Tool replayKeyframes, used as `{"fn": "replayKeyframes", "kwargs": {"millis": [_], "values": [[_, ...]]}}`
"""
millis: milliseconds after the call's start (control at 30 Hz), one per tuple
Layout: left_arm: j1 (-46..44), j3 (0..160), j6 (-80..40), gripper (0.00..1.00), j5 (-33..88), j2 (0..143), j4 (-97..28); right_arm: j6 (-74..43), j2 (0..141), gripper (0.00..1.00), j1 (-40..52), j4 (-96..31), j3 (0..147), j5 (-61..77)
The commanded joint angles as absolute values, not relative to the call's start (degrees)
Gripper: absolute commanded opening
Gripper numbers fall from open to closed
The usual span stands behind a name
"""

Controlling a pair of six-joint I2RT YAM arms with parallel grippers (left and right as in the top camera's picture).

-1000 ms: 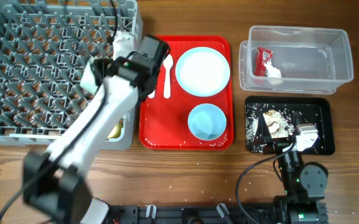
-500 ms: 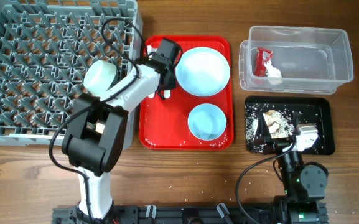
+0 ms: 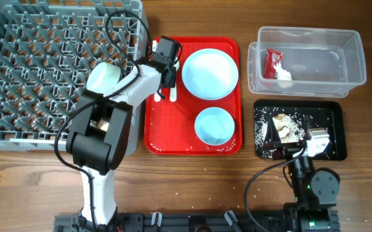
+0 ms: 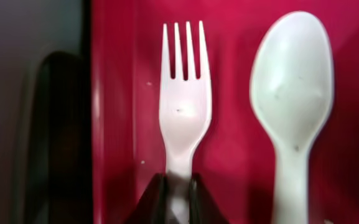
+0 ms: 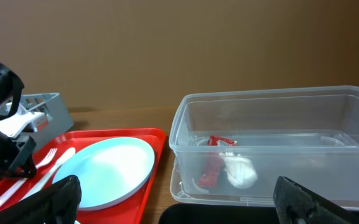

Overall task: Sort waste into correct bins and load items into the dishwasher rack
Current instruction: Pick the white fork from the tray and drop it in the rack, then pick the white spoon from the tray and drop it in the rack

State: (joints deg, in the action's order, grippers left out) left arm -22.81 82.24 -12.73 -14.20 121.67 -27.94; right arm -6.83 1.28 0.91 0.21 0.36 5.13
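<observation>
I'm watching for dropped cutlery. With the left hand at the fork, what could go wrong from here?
The left hand holds the fork only by its thin handle, so it may swivel or slip on the way to the dishwasher rack. The spoon lies close beside it; a finger could knock it. The red tray has a raised edge right beside the fork that might catch it.

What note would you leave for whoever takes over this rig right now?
Left gripper shut on the fork, lying on the red tray; right gripper open over the black tray.
Done: wrapper and tissue in the tub, scraps in the black tray.
To do: fork, spoon, plate and bowl, all on the red tray, go into the rack.
</observation>
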Motion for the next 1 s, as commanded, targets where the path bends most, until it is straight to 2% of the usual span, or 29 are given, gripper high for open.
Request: {"fn": "replayKeyframes", "kwargs": {"millis": [0, 200, 300, 367, 567, 600, 633, 667, 767, 833, 967], "values": [[-22.76, 81.8, -12.45, 0.04, -7.35, 117.01, -30.94, -7.66, 1.3, 1.0, 0.67, 0.36, 0.3, 5.82], [-22.72, 81.8, -12.38, 0.04, -2.24, 96.4, -43.88, -7.66, 1.3, 1.0, 0.67, 0.36, 0.3, 5.82], [-22.59, 81.78, -12.4, 0.04, -15.05, 91.7, -51.11, -7.68, 1.3, 1.0, 0.67, 0.36, 0.3, 5.82], [-21.39, 81.71, -15.09, 0.04, -25.63, 92.09, -55.66, -7.64, 1.3, 1.0, 0.67, 0.36, 0.32, 5.82], [-16.12, 81.6, -18.41, 0.05, -22.0, 99.79, -54.7, -7.66, 1.3, 1.0, 0.67, 0.36, 0.3, 5.8], [-16.27, 81.6, -18.09, 0.1, -21.67, 100.14, -54.22, -7.68, 1.3, 1.0, 0.67, 0.36, 0.3, 5.82], [-16.34, 81.87, -16.69, 0.3, -21.04, 99.61, -53.84, -7.66, 1.3, 1.0, 0.67, 0.36, 0.3, 5.82], [-16.34, 82.37, -16.69, 0.35, -20.6, 98.78, -53.82, -7.66, 1.3, 1.0, 0.67, 0.36, 0.3, 5.82], [-16.45, 82.78, -11.68, 0.42, -8.51, 97.38, -51.27, -7.68, 1.3, 1.0, 0.67, 0.36, 0.3, 5.82], [-17.3, 81.97, -10.68, 0.43, -0.03, 98.35, -47.64, -7.68, 1.3, 1.0, 0.67, 0.36, 0.3, 5.82], [-19.99, 81.32, -19.53, 0.42, 0.4, 106.13, -40.69, -7.66, 1.3, 1.0, 0.67, 0.36, 0.3, 5.82]]}}
